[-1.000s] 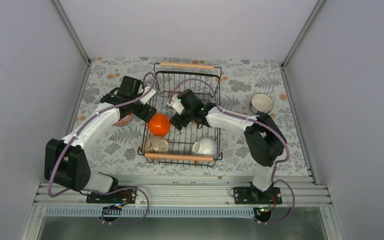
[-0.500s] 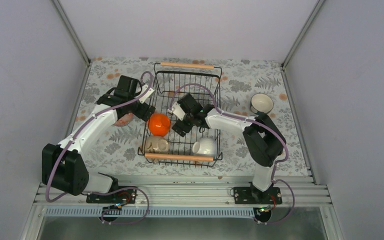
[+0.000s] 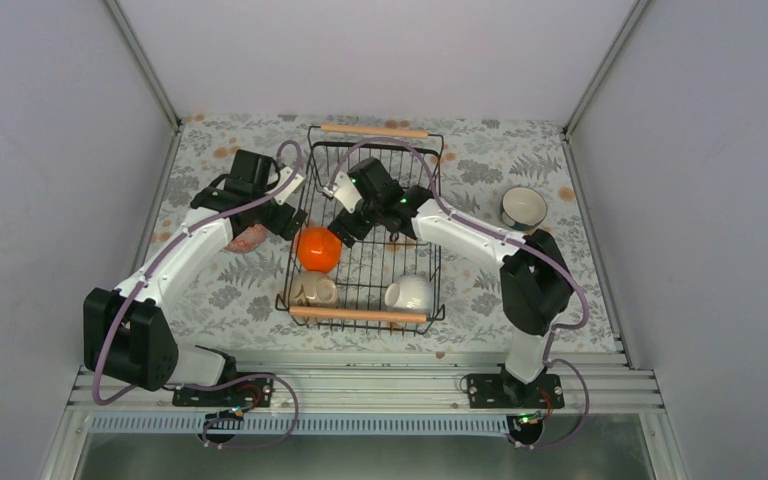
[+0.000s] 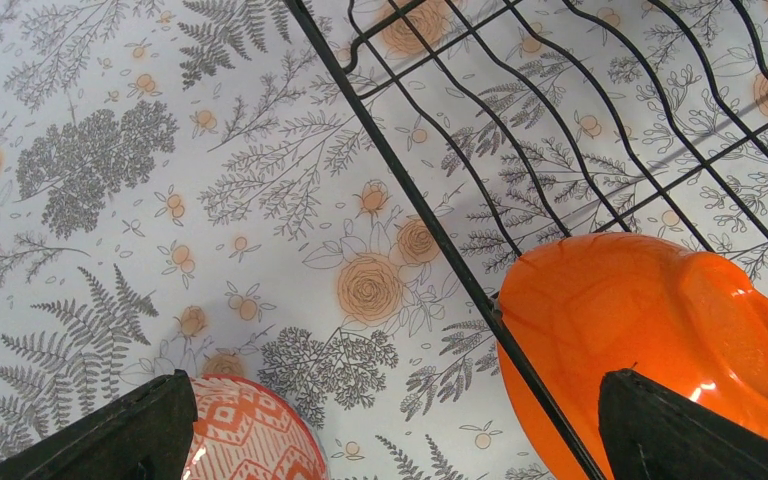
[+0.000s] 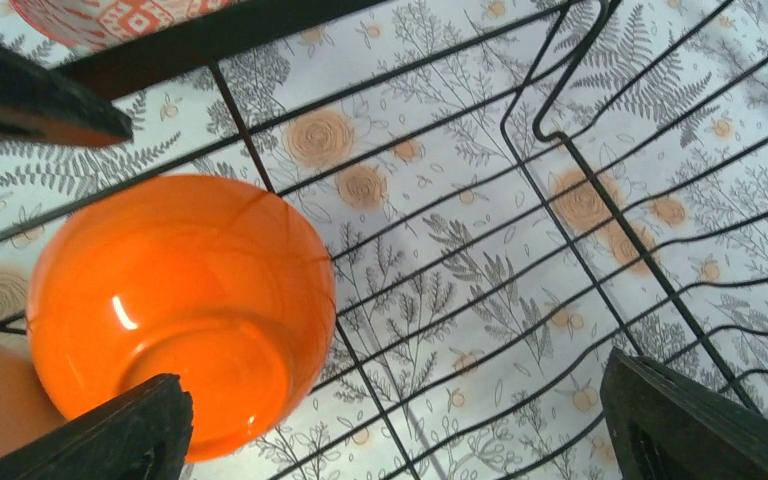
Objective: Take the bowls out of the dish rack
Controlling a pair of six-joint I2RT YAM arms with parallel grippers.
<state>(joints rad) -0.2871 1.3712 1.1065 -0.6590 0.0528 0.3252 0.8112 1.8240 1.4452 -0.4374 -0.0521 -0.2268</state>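
Observation:
The black wire dish rack (image 3: 427, 180) stands mid-table. In it an orange bowl (image 3: 318, 249) lies upside down against the left wall, with a beige bowl (image 3: 314, 290) and a white bowl (image 3: 410, 293) near the front handle. A dark bowl with white interior (image 3: 523, 207) stands on the table to the right. A red-and-white patterned bowl (image 3: 250, 239) sits on the table left of the rack. My left gripper (image 3: 288, 218) (image 4: 400, 450) is open and empty, over the rack's left wall between the patterned bowl (image 4: 245, 440) and the orange bowl (image 4: 650, 340). My right gripper (image 3: 344, 226) (image 5: 390, 440) is open and empty, inside the rack beside the orange bowl (image 5: 180, 310).
The rack's wooden handles lie at its far end (image 3: 374, 131) and near end (image 3: 358, 314). The floral mat (image 3: 210, 290) covers the table between grey side walls. My two grippers are close together across the rack's left wall (image 4: 430, 230).
My right gripper has moved toward the far left of the rack, closer to the orange bowl's far side. My left arm has shifted only slightly left.

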